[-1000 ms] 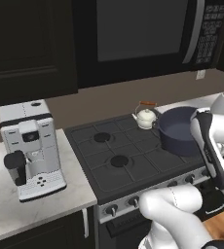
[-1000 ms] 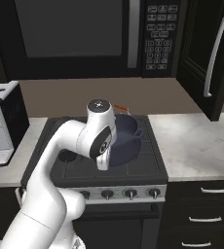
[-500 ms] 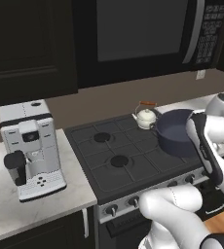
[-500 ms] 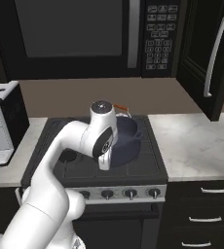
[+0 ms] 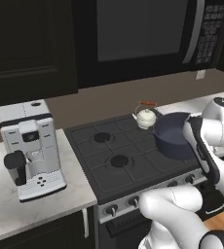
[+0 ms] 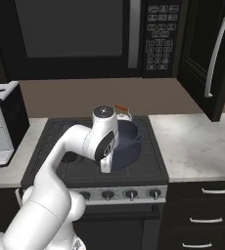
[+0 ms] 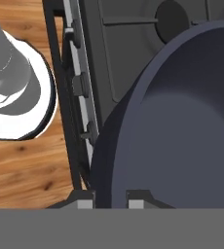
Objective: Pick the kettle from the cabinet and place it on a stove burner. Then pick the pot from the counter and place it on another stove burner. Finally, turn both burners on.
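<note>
Even, soft rendered light with no glare; dark cabinets stay dim, shadows are faint, and the frames look slightly soft.

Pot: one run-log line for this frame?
phase: placing pot | pot: over front-right burner, rim between fingers | kettle: on back-right burner | knobs: untouched

Dark navy-blue pot (image 5: 175, 137); cream-white kettle (image 5: 146, 117) — orange-red on its handle top. Black stove (image 5: 119, 160) with dark grey grates, white-grey marbled counter (image 6: 195, 146), white-and-black coffee machine (image 5: 30, 148).
</note>
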